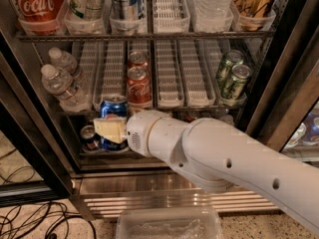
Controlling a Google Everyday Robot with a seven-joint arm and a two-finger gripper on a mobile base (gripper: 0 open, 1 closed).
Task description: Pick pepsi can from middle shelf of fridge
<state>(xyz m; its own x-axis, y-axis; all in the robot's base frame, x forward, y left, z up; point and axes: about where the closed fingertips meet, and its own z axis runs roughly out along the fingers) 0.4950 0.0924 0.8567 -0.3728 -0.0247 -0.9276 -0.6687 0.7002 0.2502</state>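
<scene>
The pepsi can is blue with a silver top and stands upright at the front left edge of the middle shelf, just outside and a little below its rim. My gripper is shut on the pepsi can, with a cream finger pad across the can's front. My white arm reaches in from the lower right. The can's middle is hidden behind the finger. The fridge stands open with its dark frame on both sides.
Two red Coca-Cola cans stand in the lane right of the pepsi can. Water bottles are at the left, green cans at the right. A dark can sits below. A clear tub and cables lie on the floor.
</scene>
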